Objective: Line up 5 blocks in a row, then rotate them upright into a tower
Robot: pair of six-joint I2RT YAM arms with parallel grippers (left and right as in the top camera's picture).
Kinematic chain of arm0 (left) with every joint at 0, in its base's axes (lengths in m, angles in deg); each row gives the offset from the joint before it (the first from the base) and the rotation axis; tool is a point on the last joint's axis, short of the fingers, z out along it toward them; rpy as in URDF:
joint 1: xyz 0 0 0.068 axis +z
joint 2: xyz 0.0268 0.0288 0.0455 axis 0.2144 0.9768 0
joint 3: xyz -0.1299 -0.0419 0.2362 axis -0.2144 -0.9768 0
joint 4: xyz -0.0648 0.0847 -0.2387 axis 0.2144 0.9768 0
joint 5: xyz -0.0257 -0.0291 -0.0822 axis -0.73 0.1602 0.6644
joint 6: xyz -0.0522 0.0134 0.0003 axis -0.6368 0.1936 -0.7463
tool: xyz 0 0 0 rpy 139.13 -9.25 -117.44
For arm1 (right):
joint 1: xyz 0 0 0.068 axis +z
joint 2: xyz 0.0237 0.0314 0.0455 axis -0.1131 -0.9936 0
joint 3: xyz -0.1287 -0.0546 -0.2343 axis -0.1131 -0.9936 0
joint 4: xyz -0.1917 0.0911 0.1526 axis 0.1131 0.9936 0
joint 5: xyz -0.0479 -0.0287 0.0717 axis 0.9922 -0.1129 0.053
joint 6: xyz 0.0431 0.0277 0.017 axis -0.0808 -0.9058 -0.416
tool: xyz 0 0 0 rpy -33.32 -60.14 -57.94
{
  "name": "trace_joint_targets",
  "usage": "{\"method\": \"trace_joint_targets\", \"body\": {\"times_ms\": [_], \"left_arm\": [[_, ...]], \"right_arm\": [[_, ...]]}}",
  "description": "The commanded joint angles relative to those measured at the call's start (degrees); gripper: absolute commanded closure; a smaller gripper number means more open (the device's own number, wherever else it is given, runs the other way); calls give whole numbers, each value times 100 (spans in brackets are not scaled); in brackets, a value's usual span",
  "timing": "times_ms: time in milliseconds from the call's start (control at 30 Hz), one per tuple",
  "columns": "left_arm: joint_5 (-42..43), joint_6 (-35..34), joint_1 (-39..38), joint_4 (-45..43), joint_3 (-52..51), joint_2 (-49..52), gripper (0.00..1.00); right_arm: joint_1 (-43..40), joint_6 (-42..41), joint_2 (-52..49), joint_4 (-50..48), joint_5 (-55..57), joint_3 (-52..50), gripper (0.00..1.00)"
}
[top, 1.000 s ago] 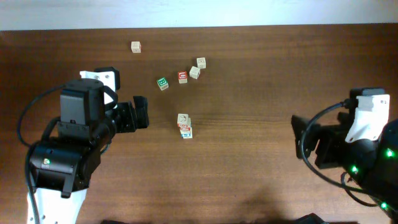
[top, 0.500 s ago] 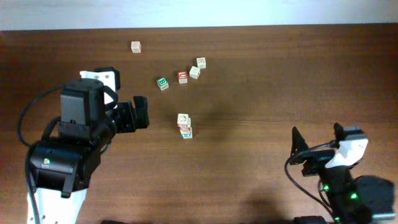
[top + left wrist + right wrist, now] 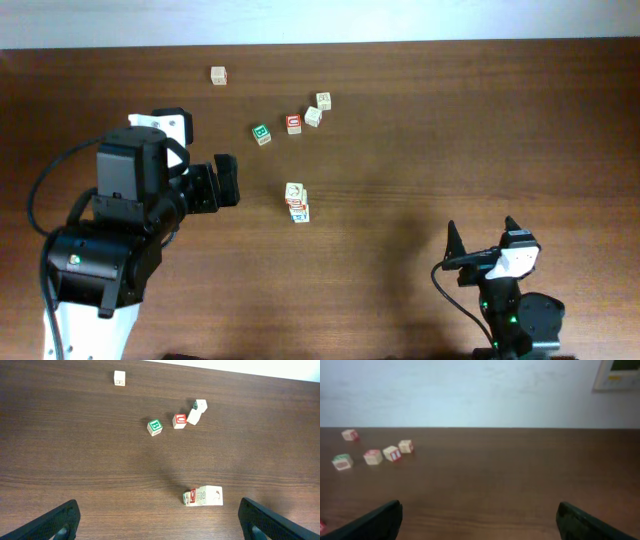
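Note:
Several light-wood alphabet blocks stand stacked in a small tower (image 3: 296, 201) at the table's middle: pale on top, red below it, blue marks at the bottom. In the left wrist view the tower (image 3: 203, 496) lies between and just ahead of the spread fingers, nearer the right one. My left gripper (image 3: 230, 181) (image 3: 160, 525) is open and empty, left of the tower. Near the front edge, right of the tower, my right gripper (image 3: 482, 232) (image 3: 480, 527) is open and holds nothing. Only a red sliver of the tower (image 3: 321, 525) shows in its view.
Loose cubes lie behind the tower: a green "B" cube (image 3: 261, 133) (image 3: 155, 426), a red-lettered cube (image 3: 294, 124) (image 3: 179, 420), two pale cubes (image 3: 313, 116) (image 3: 323, 100), and a lone pale cube (image 3: 218, 75) at the far left. A white wall (image 3: 470, 390) rises behind the table.
The right arm has swung from the table's right edge down and leftward to the front edge. The left arm and all the blocks have stayed put.

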Motion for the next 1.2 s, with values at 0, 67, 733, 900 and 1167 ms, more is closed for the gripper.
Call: {"method": "trace_joint_targets", "body": {"times_ms": [0,67,733,900,1167], "left_arm": [[-61,50,15,7,39,-55,1],[-61,50,15,7,39,-55,1],[-61,50,15,7,39,-55,1],[-61,50,15,7,39,-55,1],[-61,50,15,7,39,-55,1]], "right_arm": [[-42,4,72,-404,205,-376,2],[-42,26,72,-551,203,-446,2],[-37,107,72,-546,201,-446,2],[-37,107,72,-546,201,-446,2],[-37,107,72,-546,201,-446,2]]}}
